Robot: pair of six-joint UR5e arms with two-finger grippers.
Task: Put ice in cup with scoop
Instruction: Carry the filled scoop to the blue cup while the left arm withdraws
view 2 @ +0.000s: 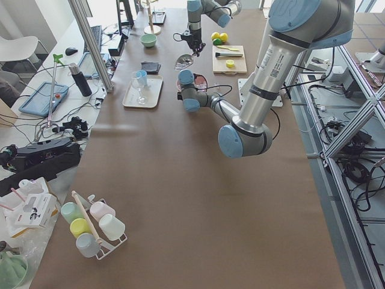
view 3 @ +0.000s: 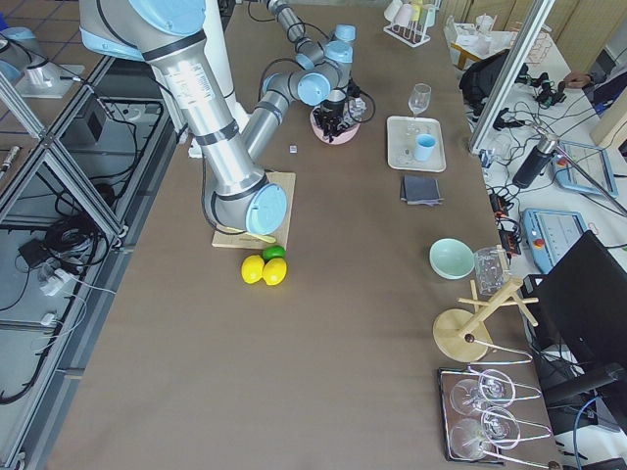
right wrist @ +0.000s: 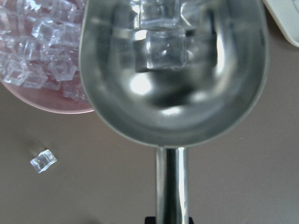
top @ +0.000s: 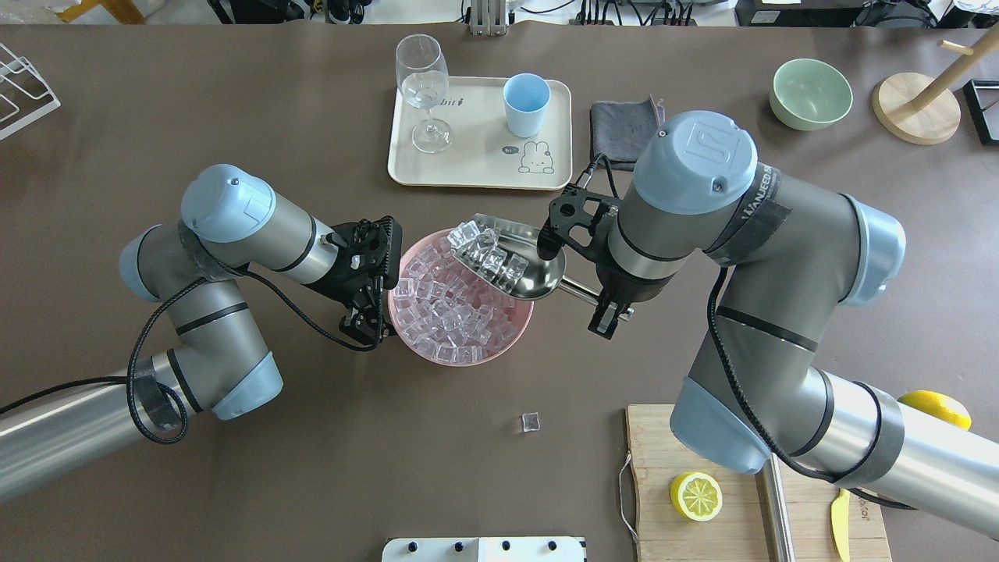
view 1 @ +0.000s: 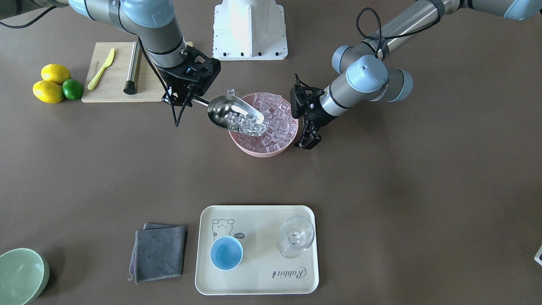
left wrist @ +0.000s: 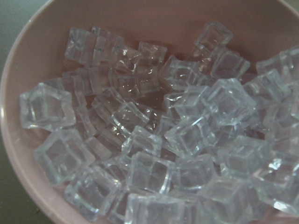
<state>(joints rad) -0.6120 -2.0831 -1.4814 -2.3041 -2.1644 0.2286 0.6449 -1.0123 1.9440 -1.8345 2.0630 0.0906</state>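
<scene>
My right gripper (view 1: pixel 189 99) (top: pixel 602 301) is shut on the short handle of the steel scoop (view 1: pixel 230 112) (top: pixel 521 269). The scoop is level over the pink bowl (view 1: pixel 283 149) (top: pixel 406 336), at its rim on the tray side. Several cubes of ice (view 1: pixel 247 123) (top: pixel 485 251) lie in its trough, and the wrist view shows the trough (right wrist: pixel 173 88) from above. More ice (left wrist: pixel 154 140) fills the bowl. My left gripper (view 1: pixel 307 143) (top: pixel 365 326) hangs just outside the bowl's rim, with its jaws wide open and empty. The light-blue cup (view 1: pixel 226 253) (top: pixel 525 104) stands empty on the cream tray (view 1: pixel 254 279) (top: pixel 468 168).
A stemmed glass (view 1: pixel 295 237) (top: pixel 424 86) shares the tray. A grey cloth (view 1: pixel 159 252) and a green bowl (view 1: pixel 19 275) lie beside the tray. One stray cube (top: pixel 531 422) (right wrist: pixel 43 161) lies on the table. A cutting board (view 1: pixel 112 87) holds a steel rod (view 1: pixel 133 67) and a yellow knife (view 1: pixel 101 69).
</scene>
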